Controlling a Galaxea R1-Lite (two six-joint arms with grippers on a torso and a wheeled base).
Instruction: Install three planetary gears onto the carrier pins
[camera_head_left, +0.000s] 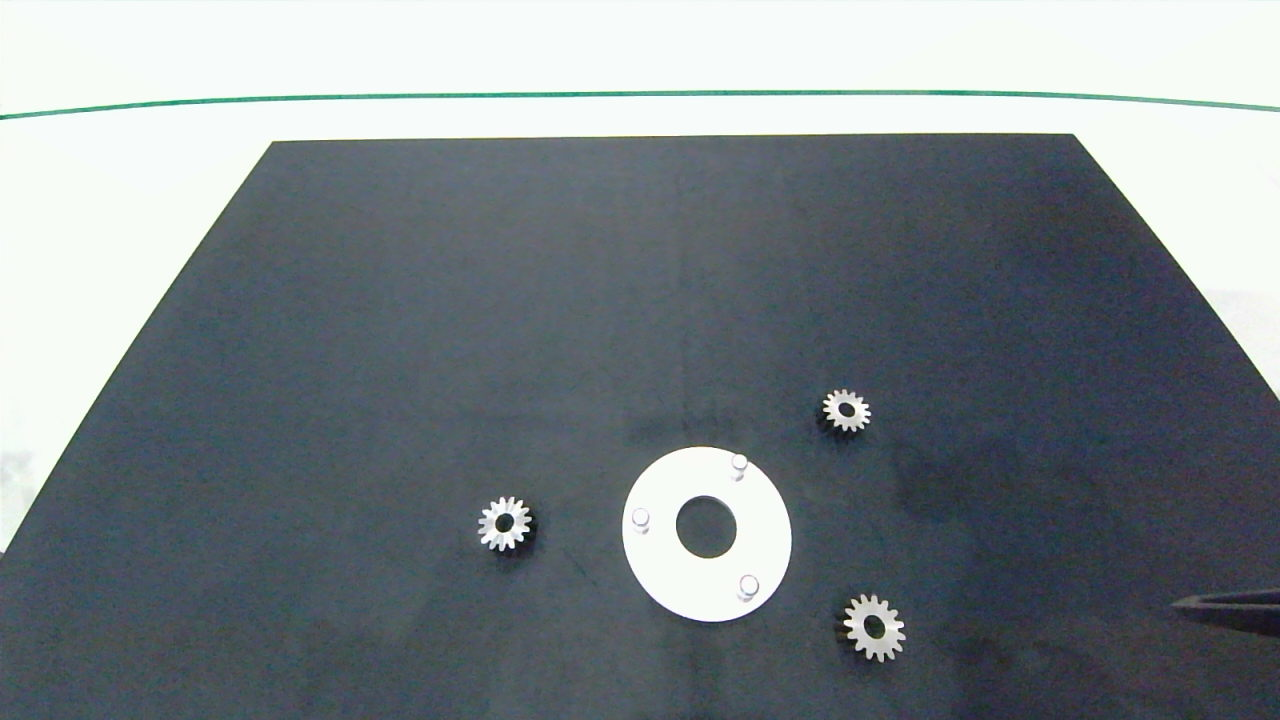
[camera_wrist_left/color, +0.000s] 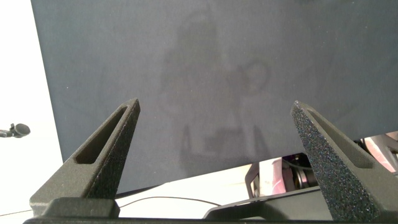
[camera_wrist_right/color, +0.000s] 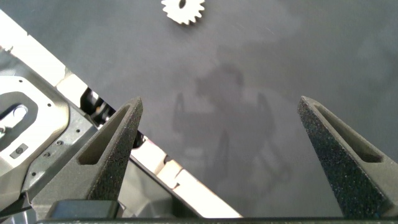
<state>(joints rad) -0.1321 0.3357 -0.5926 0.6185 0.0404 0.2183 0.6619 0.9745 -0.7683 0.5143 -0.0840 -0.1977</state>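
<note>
- Dark matting (camera_head_left: 400, 350) covers most of the pale counter (camera_head_left: 120, 200), with a thin green line (camera_head_left: 640, 95) running across the counter beyond the mat's far edge.
- One flat white disc (camera_head_left: 706, 590) with a large centre hole lies on the mat, near its front edge and slightly right of centre.
- Three carrier pins stand on the disc: one at its far side (camera_head_left: 739, 462), one at its left (camera_head_left: 641, 518), one at its near right (camera_head_left: 748, 584). All three are bare.
- Three planetary gears lie flat on the mat, none touching the disc: one to the left of it (camera_head_left: 504, 523), one beyond it to the right (camera_head_left: 846, 410), one near its front right (camera_head_left: 874, 627) (this last is the closest to the disc).
- Open mat stretches over the whole far half and both side margins.
- Right tool (camera_wrist_right/color: 221, 162): fingers spread wide with nothing between them, hovering over the mat's edge; one gear (camera_wrist_right/color: 183, 10) shows ahead of it. A dark tip at the right edge of the head view (camera_head_left: 1235, 608) is probably this arm.
- Left tool (camera_wrist_left/color: 217, 155): fingers likewise wide apart and empty, over the mat near its border, outside the head view.
</note>
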